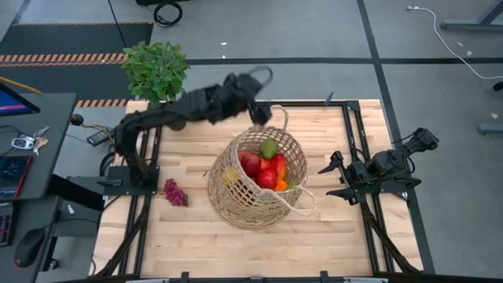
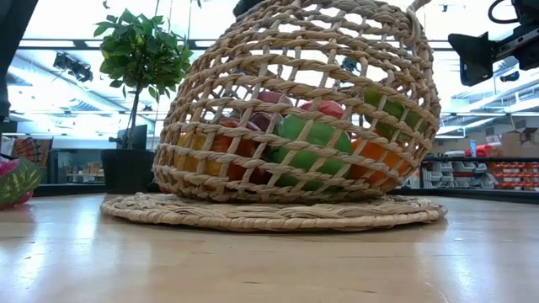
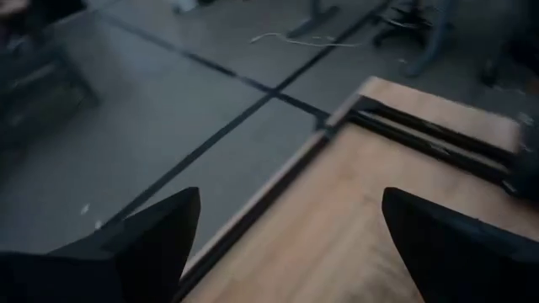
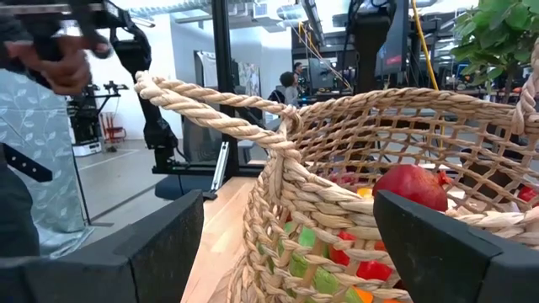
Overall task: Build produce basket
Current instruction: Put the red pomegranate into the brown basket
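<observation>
Basket [image 1: 259, 179] at centre of the high view, standing upright on the table [image 1: 330, 236], mouth facing up, one loop handle up top and one at lower right. Loaded with produce [image 1: 266, 167]: red pieces, a green one near the top rim, an orange one low on the right. From the low view, woven wall arched over green, orange, yellow and red shapes, base disc flat on the table.

Purple grape cluster [image 1: 174, 192] alone on the wood, left of the basket and well apart from it, in the lower left part of the high view.

Left gripper [image 1: 258, 110] raised just above the basket's top edge, upper centre of the frame, fingers [image 3: 160, 236] spread apart with nothing between them, only table edge and floor ahead. Right gripper [image 1: 336, 179] parked at right of frame, near the basket's lower handle, fingers [image 4: 168, 236] apart and empty, looking into the basket mouth at a red fruit [image 4: 411, 187].

Likely step: between placements, most produce already in. Next move probably calls for swinging the left arm back to the grapes, descending with fingers wide, closing gently on the lumpy cluster, then carrying it to the mouth without nudging the upright basket.

Potted plant [image 1: 156, 71] at upper left, not part of the job.
</observation>
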